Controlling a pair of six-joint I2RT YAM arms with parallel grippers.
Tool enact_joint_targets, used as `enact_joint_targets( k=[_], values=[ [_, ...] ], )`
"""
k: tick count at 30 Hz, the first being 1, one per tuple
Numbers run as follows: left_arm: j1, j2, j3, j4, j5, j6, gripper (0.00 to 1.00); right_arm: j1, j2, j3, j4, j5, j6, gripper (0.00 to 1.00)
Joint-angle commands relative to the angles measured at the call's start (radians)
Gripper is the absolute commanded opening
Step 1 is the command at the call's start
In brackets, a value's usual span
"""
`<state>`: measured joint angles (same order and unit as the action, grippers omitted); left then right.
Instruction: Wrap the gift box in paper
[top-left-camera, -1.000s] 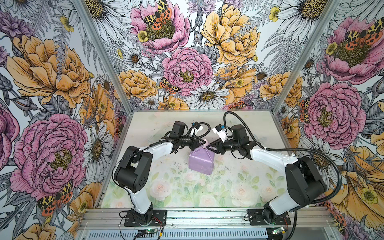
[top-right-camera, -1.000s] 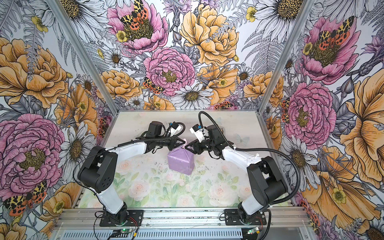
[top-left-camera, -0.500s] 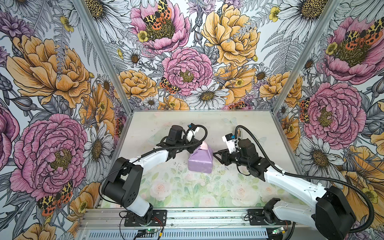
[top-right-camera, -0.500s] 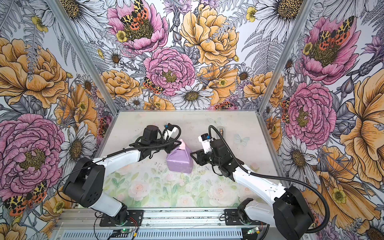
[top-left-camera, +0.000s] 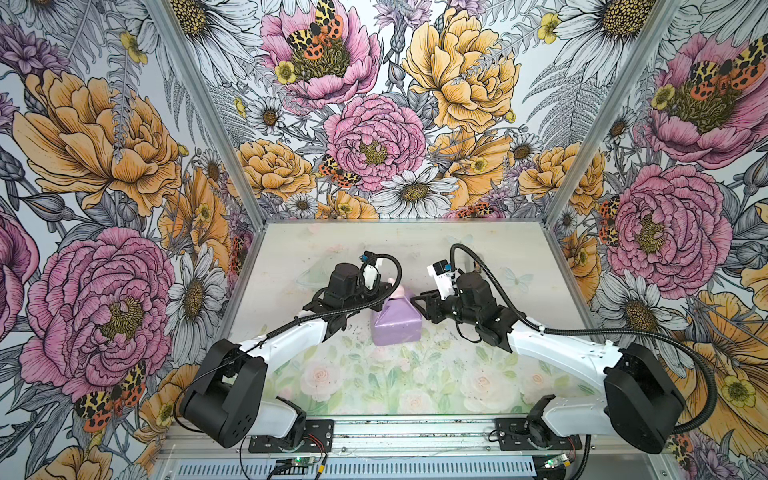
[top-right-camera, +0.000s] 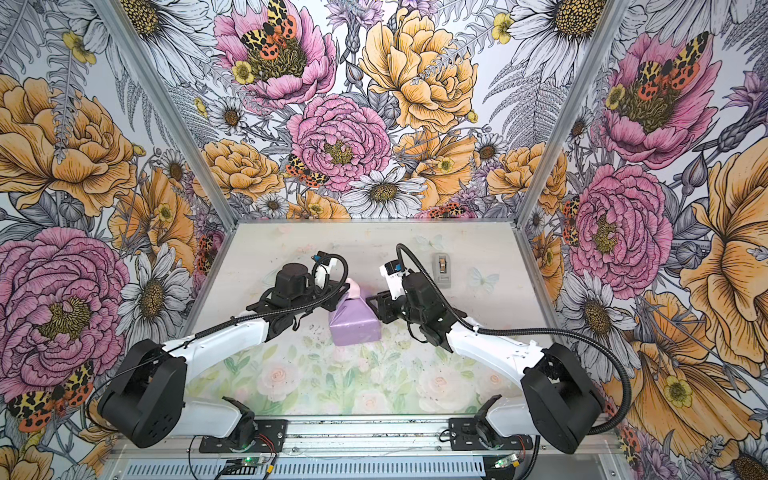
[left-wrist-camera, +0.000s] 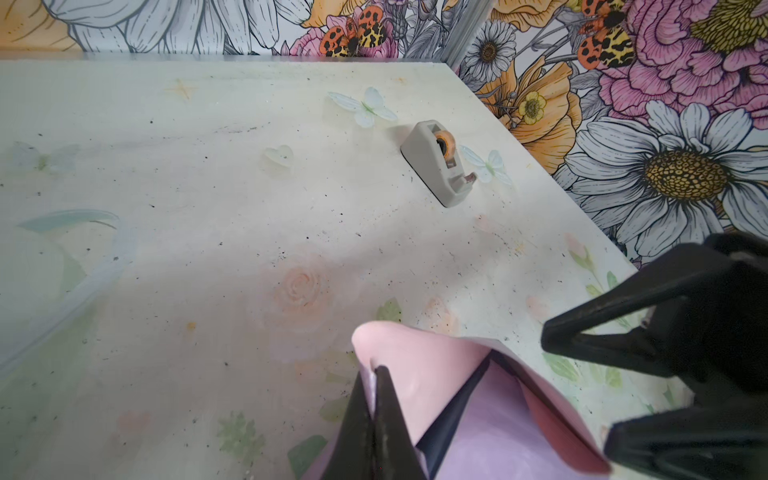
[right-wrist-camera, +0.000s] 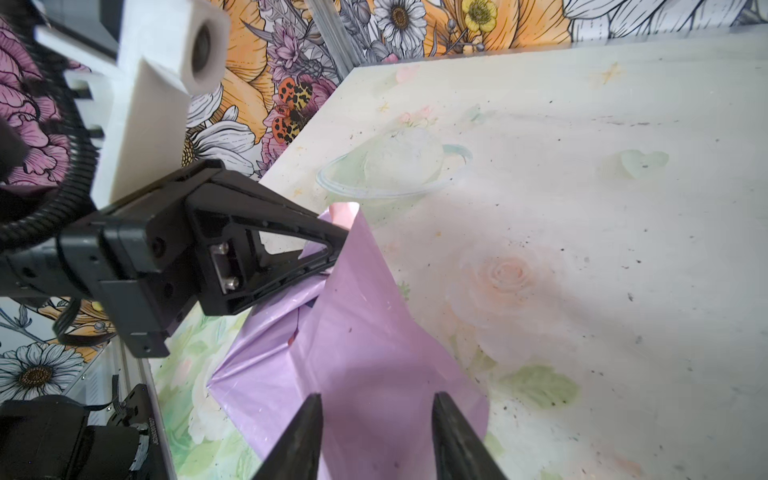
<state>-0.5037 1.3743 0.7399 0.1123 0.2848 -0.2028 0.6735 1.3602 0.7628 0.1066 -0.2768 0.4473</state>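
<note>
The gift box (top-left-camera: 397, 330) (top-right-camera: 355, 328) sits mid-table under the lilac-looking paper (top-left-camera: 386, 316) (right-wrist-camera: 357, 353). Only a dark edge of the box (left-wrist-camera: 453, 409) shows bare in the left wrist view. At the parcel's far end, a pale pink flap of paper (left-wrist-camera: 415, 365) stands up. My left gripper (top-left-camera: 390, 291) (top-right-camera: 347, 294) (left-wrist-camera: 376, 374) (right-wrist-camera: 345, 245) is shut on this flap. My right gripper (top-left-camera: 415, 301) (top-right-camera: 374, 302) (right-wrist-camera: 376, 399) (left-wrist-camera: 575, 390) is open beside the parcel's right side. Its fingertips frame the sloping paper and hold nothing.
A small grey tape dispenser (top-right-camera: 442, 270) (left-wrist-camera: 442, 166) stands on the table (top-left-camera: 478, 374) behind my right arm, near the right wall. Metal frame posts and flowered walls close in the left, right and back sides.
My right gripper moved away from the flap, swung out to the right, then came back close to the parcel's right side. My left gripper has kept hold of the flap.
</note>
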Motion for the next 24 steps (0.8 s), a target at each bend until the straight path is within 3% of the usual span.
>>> enact_joint_targets(
  k=[1,14,24],
  values=[
    [-0.012,-0.027,-0.017,0.032,-0.063,-0.026,0.0,0.019,0.035,0.053,0.037,-0.009,-0.015,0.47],
    [-0.02,-0.019,-0.027,0.029,-0.103,-0.038,0.0,0.099,0.119,0.109,-0.032,0.083,0.034,0.51],
    [-0.028,-0.026,-0.033,0.038,-0.118,-0.054,0.0,0.201,0.159,0.163,-0.099,0.264,0.103,0.66]
  ],
)
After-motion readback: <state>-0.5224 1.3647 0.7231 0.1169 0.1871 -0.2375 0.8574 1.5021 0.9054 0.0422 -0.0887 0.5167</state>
